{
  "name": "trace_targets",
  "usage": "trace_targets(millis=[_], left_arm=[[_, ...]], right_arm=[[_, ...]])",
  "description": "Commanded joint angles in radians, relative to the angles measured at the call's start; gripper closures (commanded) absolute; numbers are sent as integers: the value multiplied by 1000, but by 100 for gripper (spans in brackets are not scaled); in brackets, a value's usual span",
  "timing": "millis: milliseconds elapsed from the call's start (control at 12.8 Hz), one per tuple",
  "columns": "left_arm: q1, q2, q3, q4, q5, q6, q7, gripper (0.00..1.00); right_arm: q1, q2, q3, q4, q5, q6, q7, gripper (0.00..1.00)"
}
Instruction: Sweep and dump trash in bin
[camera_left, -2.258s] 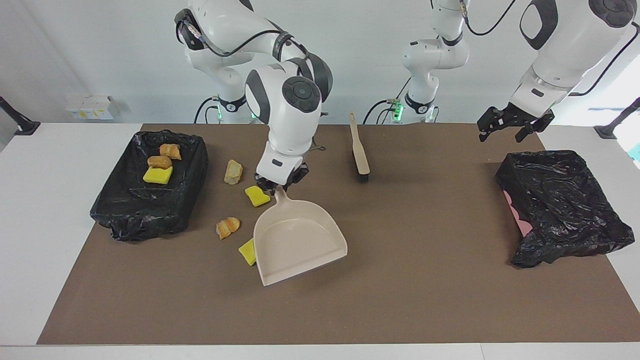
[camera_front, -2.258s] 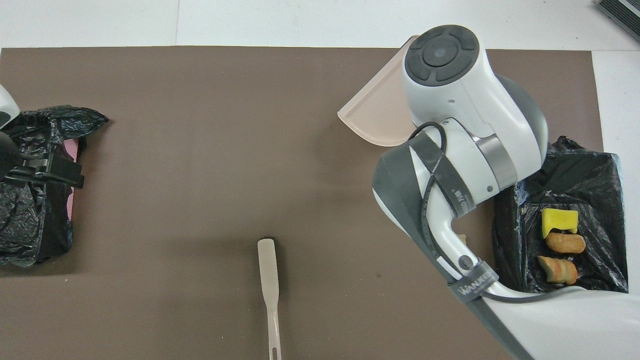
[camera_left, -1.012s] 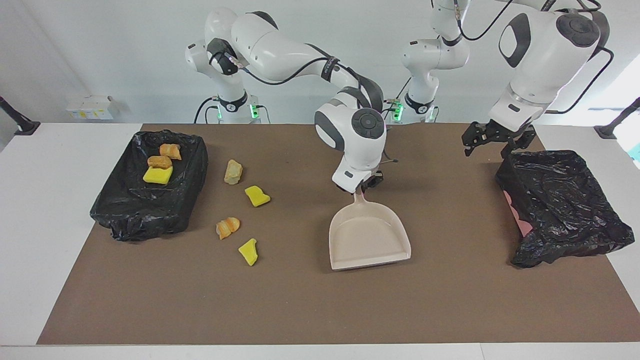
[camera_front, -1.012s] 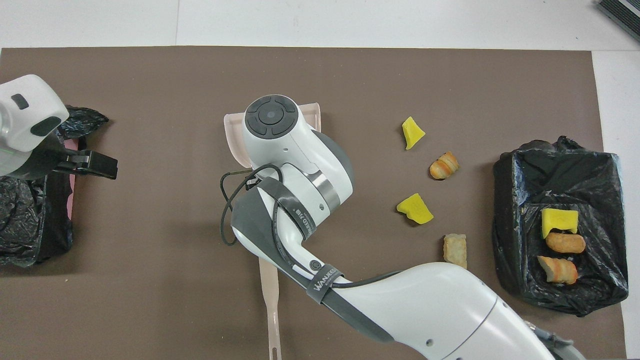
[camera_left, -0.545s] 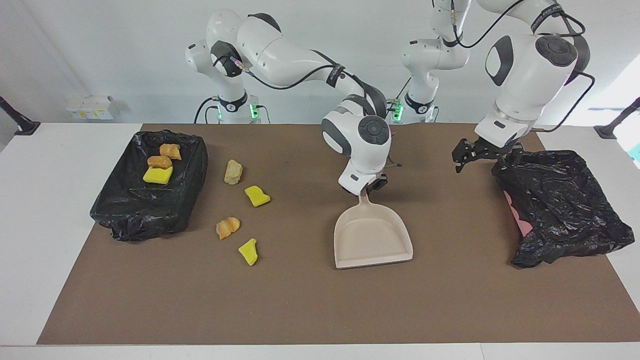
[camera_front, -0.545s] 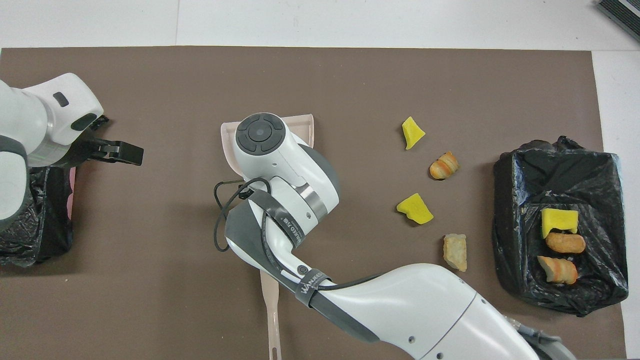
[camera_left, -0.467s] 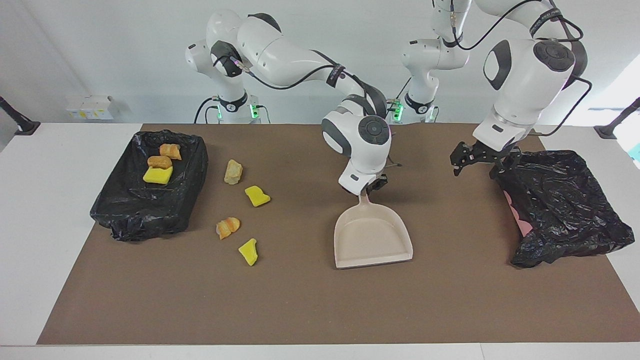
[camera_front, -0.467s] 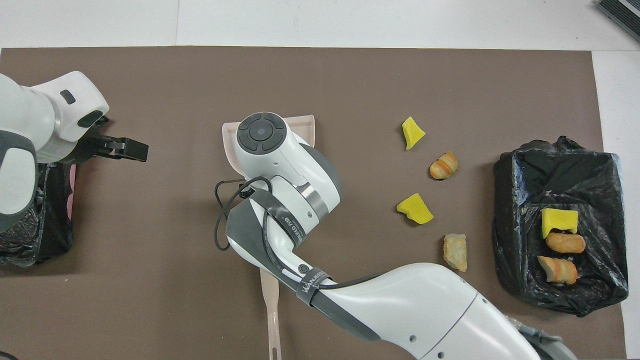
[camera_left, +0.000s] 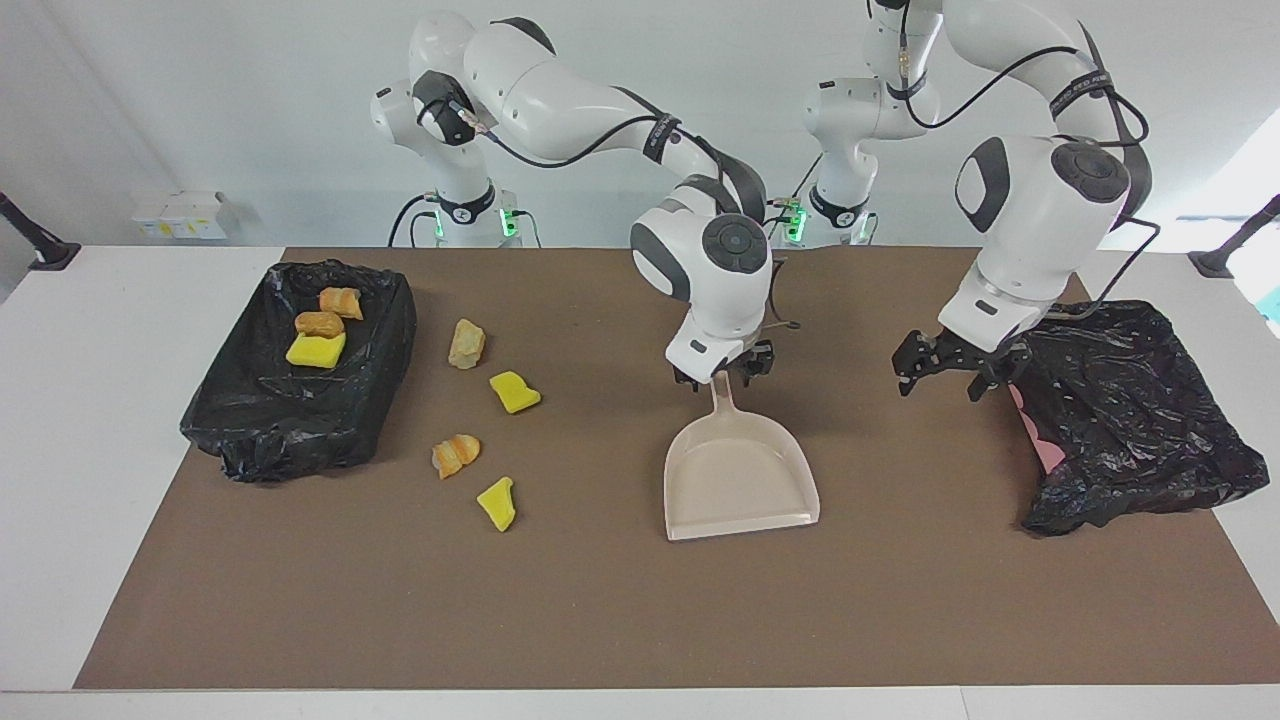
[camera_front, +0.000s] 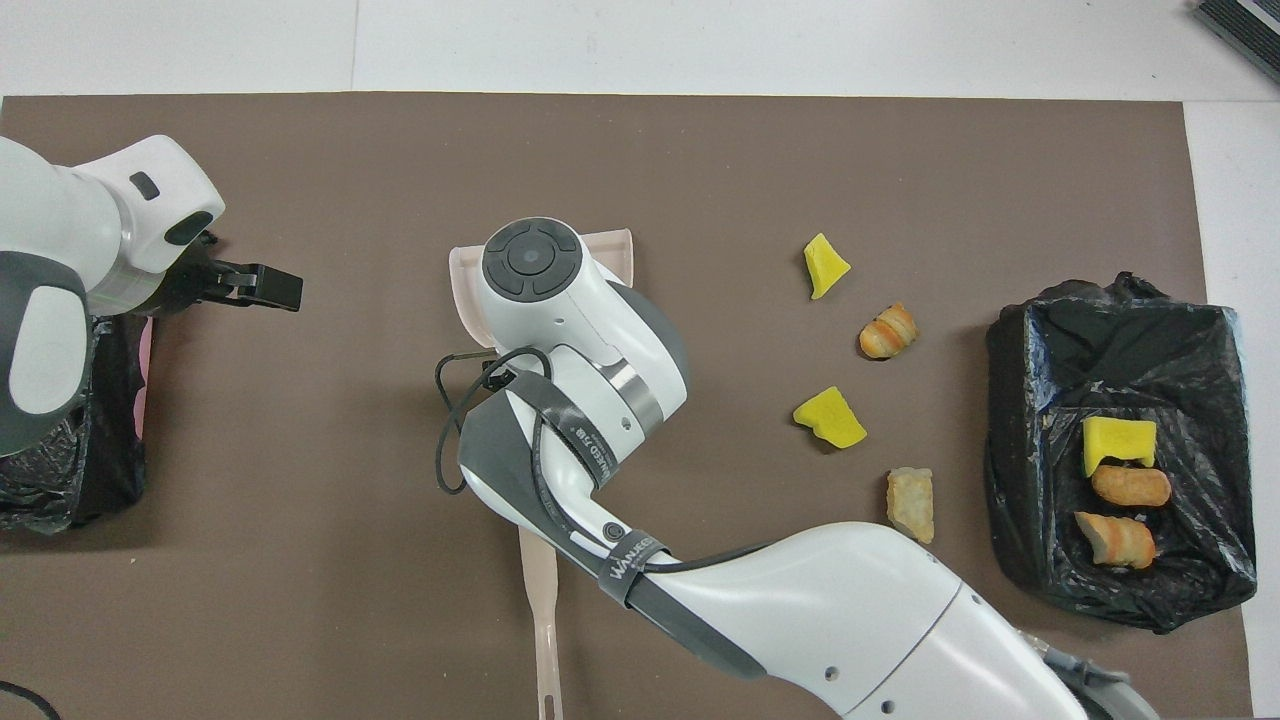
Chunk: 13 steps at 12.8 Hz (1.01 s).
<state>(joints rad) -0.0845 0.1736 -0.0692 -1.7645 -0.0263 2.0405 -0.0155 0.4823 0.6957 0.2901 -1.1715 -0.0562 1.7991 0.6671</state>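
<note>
I see right gripper (camera_left: 722, 378) spread over dustpan (camera_left: 741, 480) handle. Left gripper (camera_left: 945, 367) spread, beside pink bin (camera_left: 1130, 410). Three trash bits (camera_left: 318, 327) in black-lined bin (camera_left: 300, 370), four (camera_left: 487, 415) on mat.

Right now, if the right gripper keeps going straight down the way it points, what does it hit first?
Most likely the dustpan: the right gripper points down right over its handle, though the exact gap is hard to judge.

Open mat (camera_left: 620, 610) lies between dustpan (camera_left: 740, 485) and the four loose trash bits (camera_left: 478, 420); right arm (camera_front: 800, 600) overhangs the brush (camera_front: 540, 600).
</note>
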Motion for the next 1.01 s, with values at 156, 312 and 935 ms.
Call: trace_targets(millis=[156, 312, 935], left_arm=[[-104, 75, 12, 3, -11, 111, -142, 0], [-139, 110, 11, 3, -15, 138, -197, 0], [-374, 150, 15, -16, -4, 153, -408, 0]], right_arm=[[-24, -223, 1, -240, 27, -50, 13, 0], [-77, -269, 3, -240, 26, -104, -30, 0], [-8, -554, 9, -699, 180, 124, -38, 0]])
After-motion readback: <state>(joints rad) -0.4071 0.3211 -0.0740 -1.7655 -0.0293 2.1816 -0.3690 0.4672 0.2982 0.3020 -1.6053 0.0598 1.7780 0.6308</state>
